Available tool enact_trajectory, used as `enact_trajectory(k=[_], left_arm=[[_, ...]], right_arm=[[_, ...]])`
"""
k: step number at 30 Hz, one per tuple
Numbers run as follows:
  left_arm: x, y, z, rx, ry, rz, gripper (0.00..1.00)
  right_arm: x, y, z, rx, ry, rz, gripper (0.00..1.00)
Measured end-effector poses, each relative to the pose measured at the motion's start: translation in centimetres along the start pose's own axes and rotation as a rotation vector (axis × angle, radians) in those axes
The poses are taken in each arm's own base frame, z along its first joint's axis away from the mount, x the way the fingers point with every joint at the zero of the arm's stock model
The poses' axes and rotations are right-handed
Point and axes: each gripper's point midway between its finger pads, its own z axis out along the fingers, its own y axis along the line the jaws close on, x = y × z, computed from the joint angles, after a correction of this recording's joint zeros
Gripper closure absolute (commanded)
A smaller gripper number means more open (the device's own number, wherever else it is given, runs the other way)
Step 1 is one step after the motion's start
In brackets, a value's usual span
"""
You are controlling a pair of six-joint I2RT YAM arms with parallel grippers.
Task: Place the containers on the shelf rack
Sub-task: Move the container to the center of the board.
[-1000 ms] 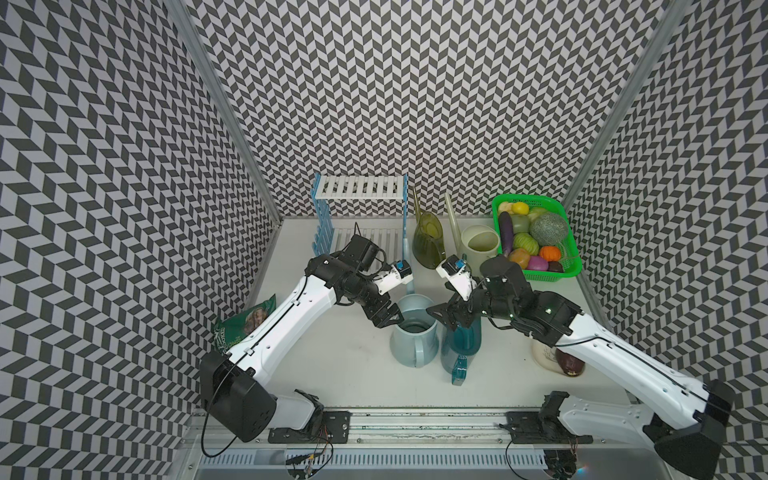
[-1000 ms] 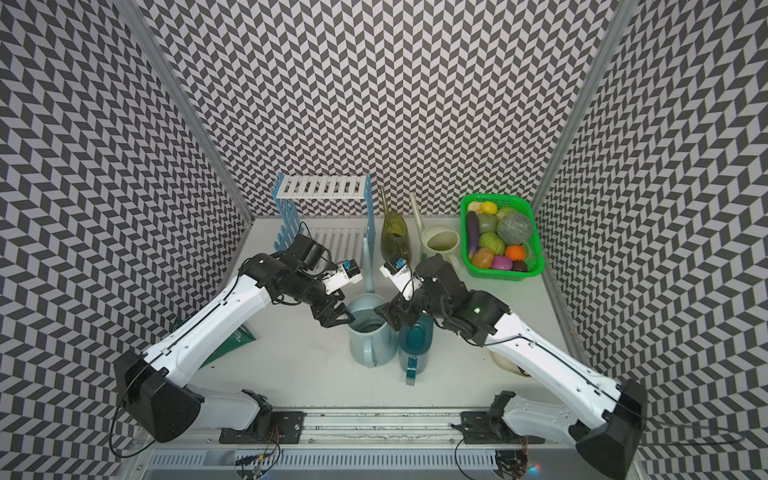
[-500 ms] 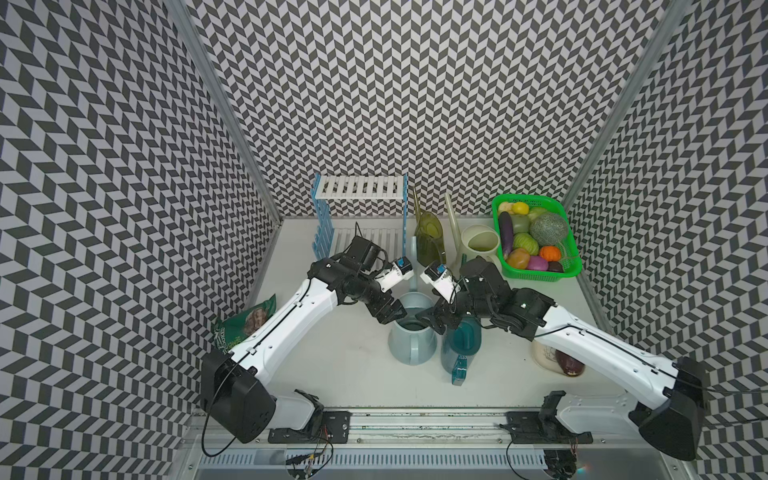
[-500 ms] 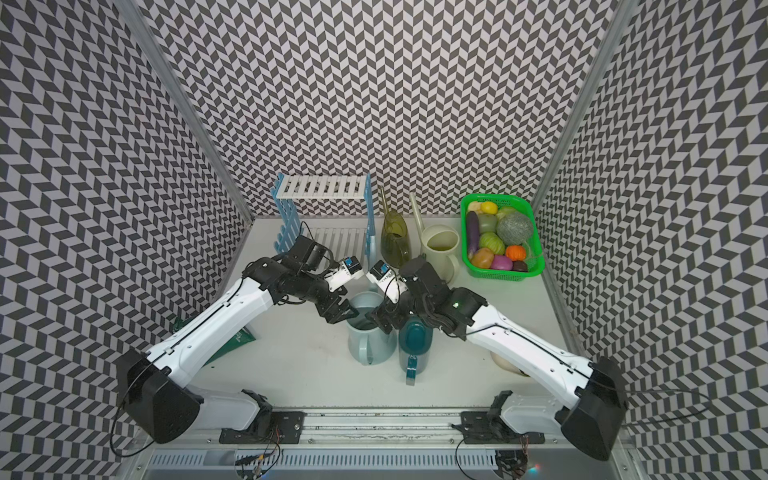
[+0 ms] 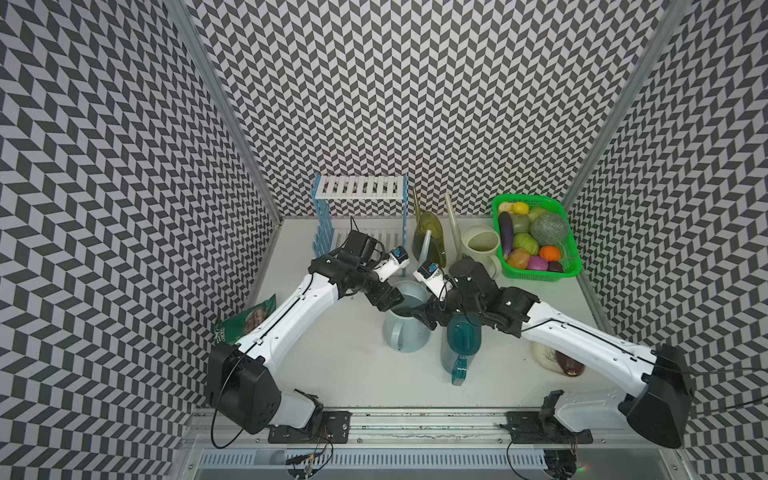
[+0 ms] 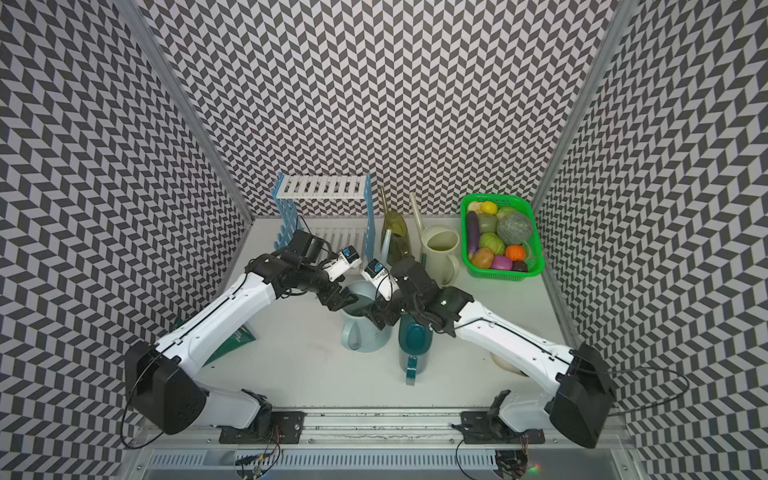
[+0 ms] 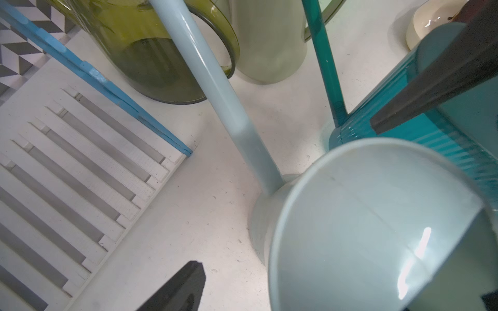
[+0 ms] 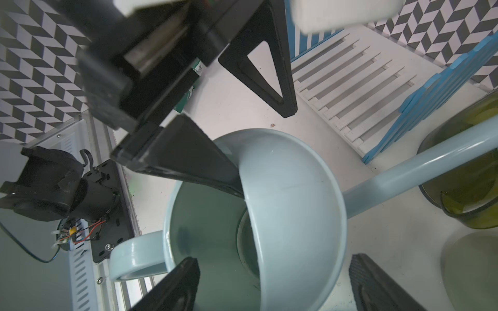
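On the white table [image 5: 340,374], left gripper [image 5: 388,298] and right gripper [image 5: 424,319] are hanging wide open at the light blue can [image 5: 409,337], teal can [image 5: 461,337] beside it. Farther, olive can [image 5: 430,226] and cream can [image 5: 478,240] are standing beside the rack [image 5: 359,190].

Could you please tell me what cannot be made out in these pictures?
- Cream dish by the right arm: mostly covered by that arm in the top right view; what the dark red thing in it is, unclear.
- Snack bag: half under the left arm in both top views.
- Left gripper and light blue can: whether they touch, unclear in every view.
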Motion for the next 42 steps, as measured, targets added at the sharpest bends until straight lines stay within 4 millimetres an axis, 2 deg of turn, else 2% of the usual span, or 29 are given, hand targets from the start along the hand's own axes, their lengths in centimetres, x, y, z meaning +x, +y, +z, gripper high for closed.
enact_trajectory(k=[12, 19, 25, 29, 34, 38, 42], left_arm=[[-1.4, 4.7, 0.1, -0.080, -0.039, 0.036, 0.12], [-2.4, 5.6, 0.4, -0.088, -0.042, 0.082, 0.10], [-2.9, 5.5, -0.4, -0.085, -0.039, 0.109, 0.03], [-3.7, 5.0, -1.8, -0.076, -0.054, 0.120, 0.00], [-4.1, 3.4, -4.8, -0.065, -0.081, 0.136, 0.00], [-3.0, 0.6, -7.9, -0.054, -0.095, 0.182, 0.00], [-0.1, -2.5, -8.8, -0.034, -0.074, 0.215, 0.00]], right_arm=[[-2.4, -1.5, 1.5, 0.069, -0.072, 0.071, 0.13], [-2.5, -1.6, 1.8, 0.074, -0.070, 0.106, 0.12], [-3.2, -1.9, 0.9, 0.096, -0.102, 0.130, 0.02], [-5.0, -2.2, -1.5, 0.131, -0.204, 0.139, 0.00], [-6.4, -2.8, -4.9, 0.182, -0.330, 0.163, 0.00], [-6.9, -3.7, -7.5, 0.249, -0.406, 0.186, 0.00], [-7.3, -4.9, -9.2, 0.323, -0.458, 0.219, 0.00]])
